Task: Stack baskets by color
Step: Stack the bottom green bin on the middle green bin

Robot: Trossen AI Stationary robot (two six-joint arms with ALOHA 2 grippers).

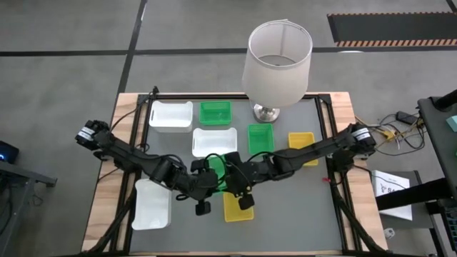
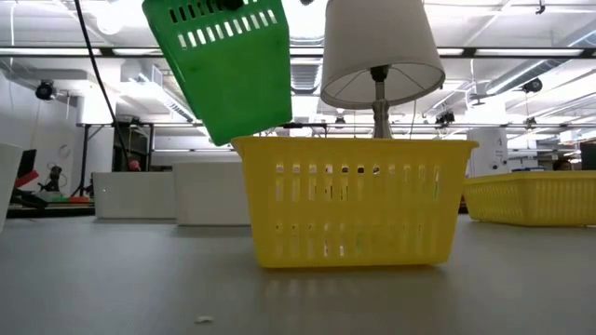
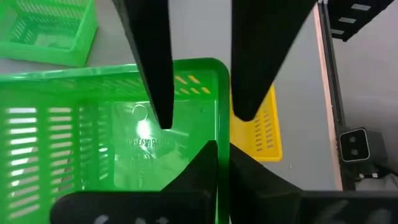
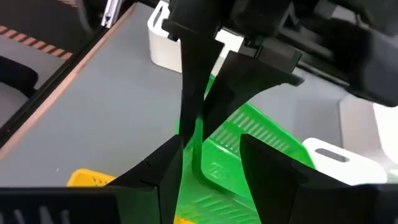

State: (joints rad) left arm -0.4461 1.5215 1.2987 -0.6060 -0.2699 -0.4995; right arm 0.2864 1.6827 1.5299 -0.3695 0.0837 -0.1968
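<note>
A green basket (image 1: 230, 163) hangs tilted above the table's middle, and the low view shows it (image 2: 233, 65) clear of the surface. My left gripper (image 3: 222, 152) is shut on its rim. My right gripper (image 4: 211, 149) stands open at the same wall, one finger inside the basket and one outside, with gaps showing on both sides. A yellow basket (image 1: 239, 207) rests on its bottom just nearer the front edge. Two more green baskets (image 1: 216, 112) (image 1: 260, 137) sit toward the far side. My left gripper pinches one wall of the green basket at its rim (image 3: 222, 134), near a corner, with one finger inside the basket and one outside. The fingers slant down from the table's left. The basket is lifted clear and hangs tilted below the fingers.
A tall lamp with a white shade (image 1: 275, 64) stands at the far middle. White baskets lie at the far left (image 1: 171, 116), the middle (image 1: 214, 141) and the near left (image 1: 152, 203). Another yellow basket (image 1: 301, 146) lies to the right.
</note>
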